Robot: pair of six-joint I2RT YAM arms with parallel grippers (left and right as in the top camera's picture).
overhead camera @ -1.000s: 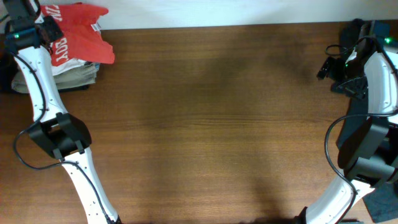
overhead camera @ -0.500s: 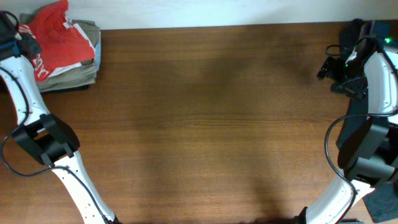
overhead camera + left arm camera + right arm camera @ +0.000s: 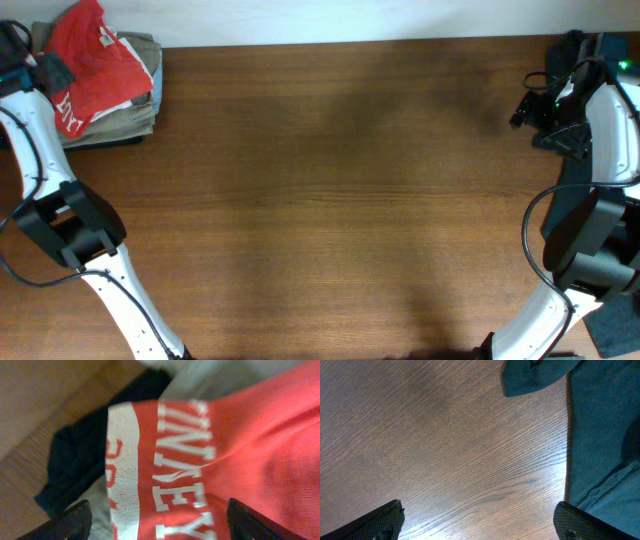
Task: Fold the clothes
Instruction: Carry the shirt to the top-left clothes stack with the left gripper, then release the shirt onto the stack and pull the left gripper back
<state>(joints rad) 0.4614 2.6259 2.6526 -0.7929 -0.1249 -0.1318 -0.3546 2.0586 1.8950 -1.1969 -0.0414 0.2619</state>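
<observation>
Two robot arms stand at a brown wooden table (image 3: 340,200), seen from above, one at each side.

At the far left corner, a red-orange T-shirt (image 3: 95,55) lies crumpled on top of a short stack of olive folded pieces (image 3: 135,110). White block lettering shows on the part of the shirt that hangs over the stack's left edge. The left gripper (image 3: 48,72) is just beside that hanging edge, at the left border of the table.

In the left wrist view, the shirt fills most of the frame, with its cracked white letters running sideways. The left gripper's two dark fingertips (image 3: 70,522) are spread wide, one at each lower corner, with the printed cloth showing between them rather than pinched. A dark garment (image 3: 75,470) lies to the left of the shirt, and a pale cloth (image 3: 225,377) shows beyond it.

The middle of the table is plain wood grain.

At the far right, the right gripper (image 3: 480,527) hangs over the wood with its fingertips (image 3: 380,522) spread as wide as the view. A teal cloth (image 3: 602,435) lies along the right side of the right wrist view.
</observation>
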